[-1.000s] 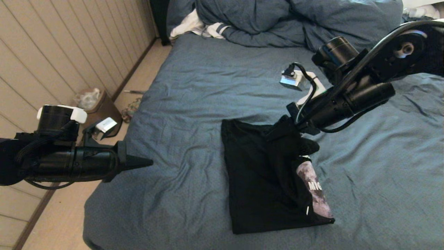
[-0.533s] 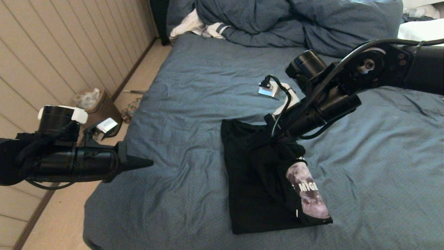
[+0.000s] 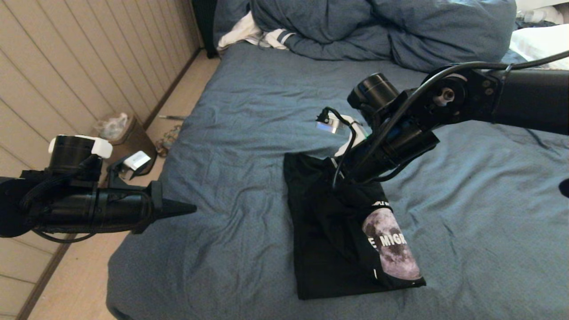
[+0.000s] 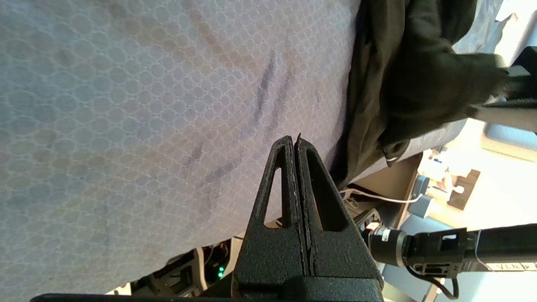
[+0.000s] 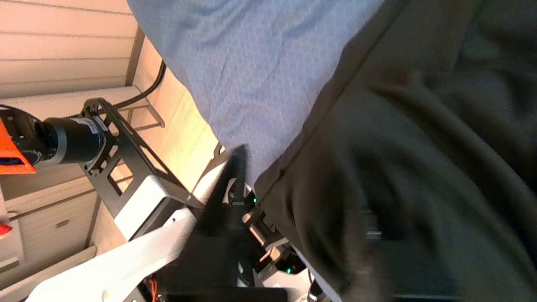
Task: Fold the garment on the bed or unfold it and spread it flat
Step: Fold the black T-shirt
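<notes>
One garment [image 3: 338,249] lies folded at lower centre on one bed [image 3: 249,111]; one moon print faces up; two grippers: left gripper [image 3: 189,207] pressed together at left, right gripper [image 3: 342,184] at garment's top edge, state unclear; one duvet [image 3: 378,26] up top.

- My left gripper [image 4: 296,144] ends in textured black triangular fingers with cut-out slots.
- Both my arms are matte black, cylindrical, with looping black cables.
- White-capped wrist housings, silver bolt at my right elbow.
</notes>
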